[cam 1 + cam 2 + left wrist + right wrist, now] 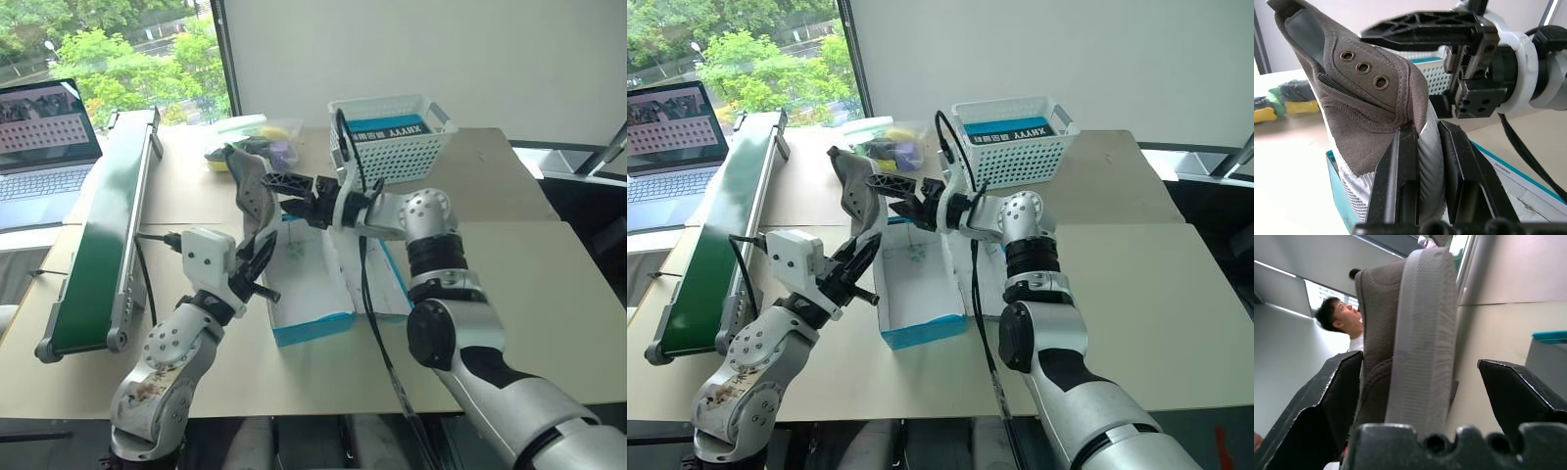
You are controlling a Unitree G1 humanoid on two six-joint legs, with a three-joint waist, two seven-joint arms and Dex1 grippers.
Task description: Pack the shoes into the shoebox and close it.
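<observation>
The shoebox (312, 284), blue outside & white inside, is seen lying open on the table (549, 284), lid flap folded out to the robot's right. No shoe is seen inside it; only white lining w/ faint marks. Behind it a white lattice basket (392, 137) is set, holding a flat blue item w/ printed lettering. Further left at the back, a clear tray w/ yellow, green & dark bits is noted; contents can't be told apart.

Count: 1 shoe (250, 191) is seen, 1 box, 1 basket, 2 grippers. The shoe is held upright above the box's far-left corner, pale sole edge toward the right arm, 3 metal eyelets visible in the left wrist view.

The left gripper (1427, 161) is clamped narrow on the shoe's lower end, sole rim pinched between both fingers. The right gripper (289, 196) is spread wide, its fingers (1332, 396) standing either side of the shoe w/ a gap on at least one side; no grip is seen.

Surface: pale beige tabletops pushed together. A green conveyor belt (108, 235) is set along the left, a laptop (39, 147) beyond it. A window w/ trees & a white wall are seen behind. A person (1344, 318) is seen in the right wrist view.
</observation>
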